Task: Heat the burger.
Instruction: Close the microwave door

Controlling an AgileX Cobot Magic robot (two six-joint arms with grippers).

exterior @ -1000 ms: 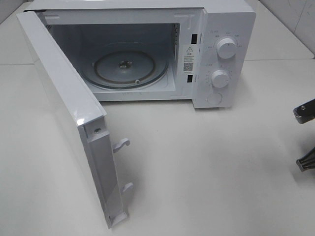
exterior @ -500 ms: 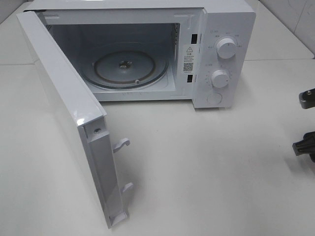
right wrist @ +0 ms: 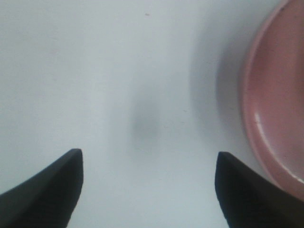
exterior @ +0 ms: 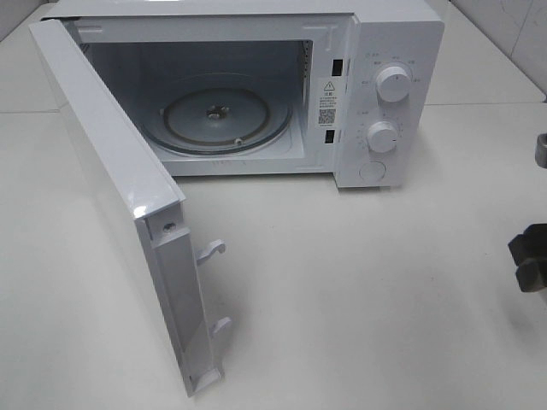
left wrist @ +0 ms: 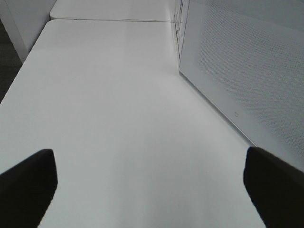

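Microwave [exterior: 256, 94] stands on the table [exterior: 342, 299] with its door [exterior: 120, 205] swung wide, turntable [exterior: 218, 117] bare, ready to take food; the burger isn't in any view, so I can't place it; right gripper [right wrist: 149, 187] hangs over the table, jaws apart, nothing between them, the pink dish [right wrist: 275, 109] just beside; left gripper [left wrist: 152, 183] spread wide and empty near the door, likely waiting to close it.

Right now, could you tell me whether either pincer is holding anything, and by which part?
Nothing is held: the left pincer and right pincer are both open over bare table.
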